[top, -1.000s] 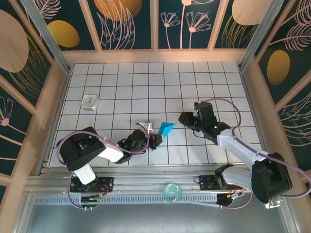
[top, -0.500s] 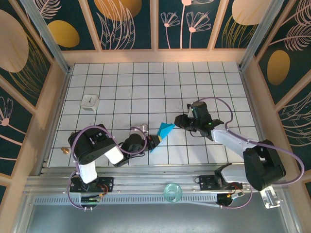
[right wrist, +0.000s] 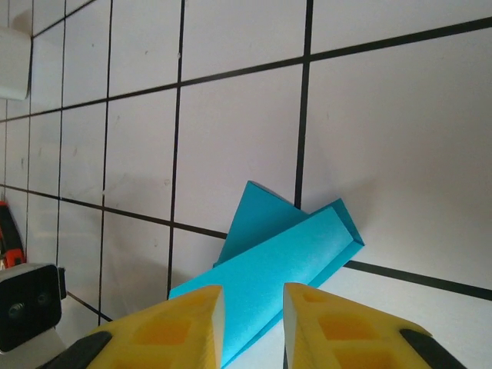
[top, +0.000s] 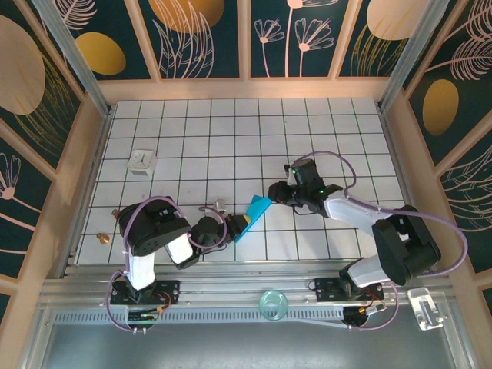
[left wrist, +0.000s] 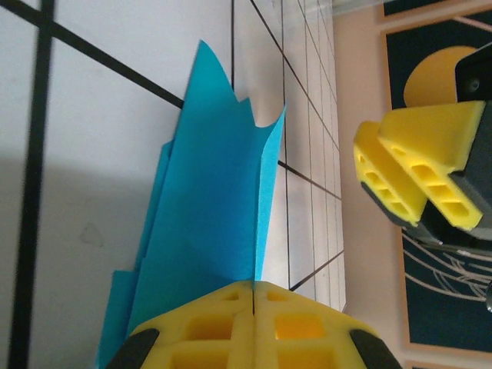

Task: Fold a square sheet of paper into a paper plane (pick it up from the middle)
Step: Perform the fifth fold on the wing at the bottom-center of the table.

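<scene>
So the paper point(top: 254, 214) is sitting a bit toward 6 o'clock from the middle of the desk point(top: 307, 123), already folded into a long narrow strip with layered flaps, lifted at an angle rather than lying flat. It isn't a finished dart yet.

The left gripper point(top: 240, 223) has its 7 o'clock end. From the left wrist cam its jaws are clenched tight on the paper point(left wrist: 215, 231), with the folds fanning up out of the left gripper point(left wrist: 254, 296). The right gripper point(top: 274, 192) is at the 1 o'clock tip. Its jaws are parted just a little with nothing in them, and the paper point(right wrist: 284, 269) shows through the gap in front of the right gripper point(right wrist: 254, 307).

What I'd worry about:
- The free flaps look springy, so if the right jaws close off-line they could pinch one layer and leave a crooked crease.
- If the right arm pulls toward 1 o'clock while the left stays clamped, thin paper like this could tear or slide out.
- A push from the tip could buckle the strip.

The white cube point(top: 141, 161) is well apart at 10 o'clock. I can't read any writing or brands; the cube's marks are too small.
</scene>
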